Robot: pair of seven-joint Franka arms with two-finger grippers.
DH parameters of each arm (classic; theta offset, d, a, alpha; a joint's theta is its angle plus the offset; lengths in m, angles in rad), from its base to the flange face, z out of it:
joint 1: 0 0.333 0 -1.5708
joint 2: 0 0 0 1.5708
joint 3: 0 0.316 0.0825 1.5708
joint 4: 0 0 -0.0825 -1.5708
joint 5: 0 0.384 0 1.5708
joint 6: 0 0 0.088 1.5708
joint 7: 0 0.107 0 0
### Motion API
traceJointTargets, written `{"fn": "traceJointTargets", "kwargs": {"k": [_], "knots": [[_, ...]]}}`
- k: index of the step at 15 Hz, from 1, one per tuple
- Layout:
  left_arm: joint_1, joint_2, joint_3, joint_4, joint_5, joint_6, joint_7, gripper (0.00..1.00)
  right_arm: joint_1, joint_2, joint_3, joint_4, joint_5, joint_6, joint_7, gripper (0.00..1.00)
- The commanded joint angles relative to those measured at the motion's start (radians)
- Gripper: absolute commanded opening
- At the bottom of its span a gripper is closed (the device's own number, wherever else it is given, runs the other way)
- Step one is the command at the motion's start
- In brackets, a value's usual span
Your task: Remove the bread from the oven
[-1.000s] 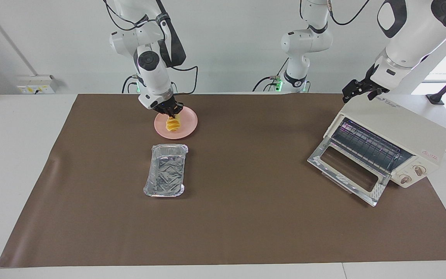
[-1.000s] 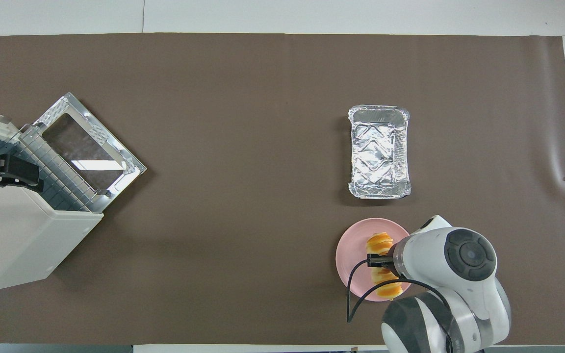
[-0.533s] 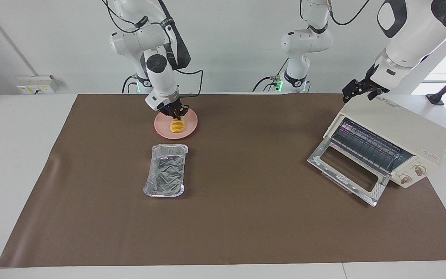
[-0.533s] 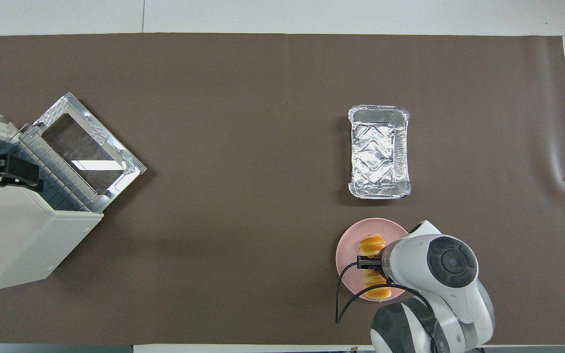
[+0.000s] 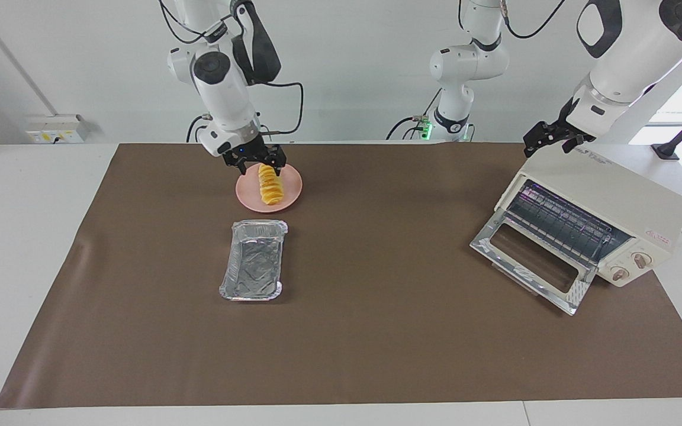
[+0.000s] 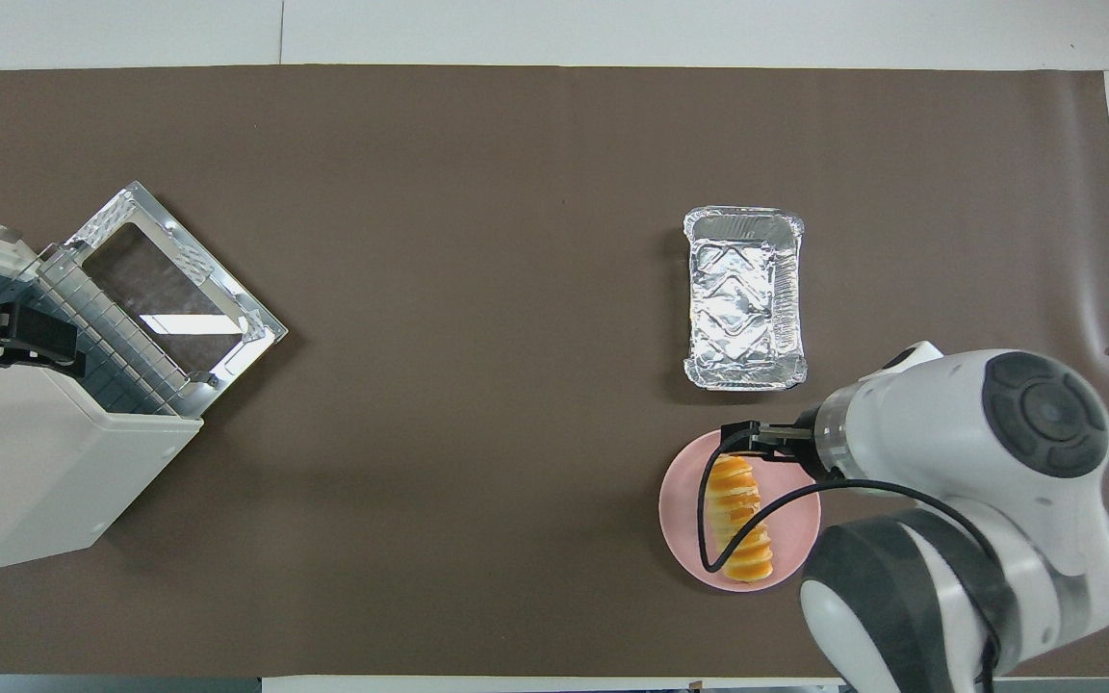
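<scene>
The golden ridged bread (image 5: 269,184) lies flat on the round pink plate (image 5: 247,190), near the robots toward the right arm's end. In the overhead view the bread (image 6: 742,520) lies lengthwise on the plate (image 6: 682,500). My right gripper (image 5: 260,164) hangs open just above the bread's end, not holding it; it also shows in the overhead view (image 6: 755,438). The cream-white oven (image 5: 604,192) stands at the left arm's end with its glass door (image 5: 530,260) folded down and its wire rack (image 5: 560,222) bare. My left gripper (image 5: 545,141) waits over the oven's top.
A crinkled silver foil tray (image 5: 253,259) sits empty on the brown mat (image 5: 376,331), just farther from the robots than the plate. In the overhead view the tray (image 6: 745,296) and the oven (image 6: 25,462) with its open door (image 6: 174,289) show too.
My right gripper has let go of the bread, opened and risen. The bread, held tilted over the plate before, now lies flat on it. The left arm has not moved.
</scene>
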Motion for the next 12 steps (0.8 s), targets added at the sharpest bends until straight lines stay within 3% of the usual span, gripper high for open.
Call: {"fn": "traceJointTargets", "kwargs": {"k": [1, 5, 9, 12], "knots": [[0.013, -0.016, -0.013, -0.011, 0.015, 0.012, 0.004, 1.00, -0.093, 0.015, 0.004, 0.146, -0.010, -0.098, -0.099, 1.00], [0.013, -0.016, -0.013, -0.011, 0.015, 0.012, 0.004, 1.00, -0.169, 0.034, 0.006, 0.297, -0.098, -0.196, -0.258, 1.00], [0.013, -0.016, -0.013, -0.011, 0.015, 0.012, 0.004, 1.00, -0.201, 0.134, 0.006, 0.453, -0.166, -0.259, -0.337, 1.00], [0.013, -0.016, -0.013, -0.011, 0.015, 0.012, 0.004, 1.00, -0.212, 0.257, 0.006, 0.655, -0.174, -0.401, -0.338, 0.99]]}}
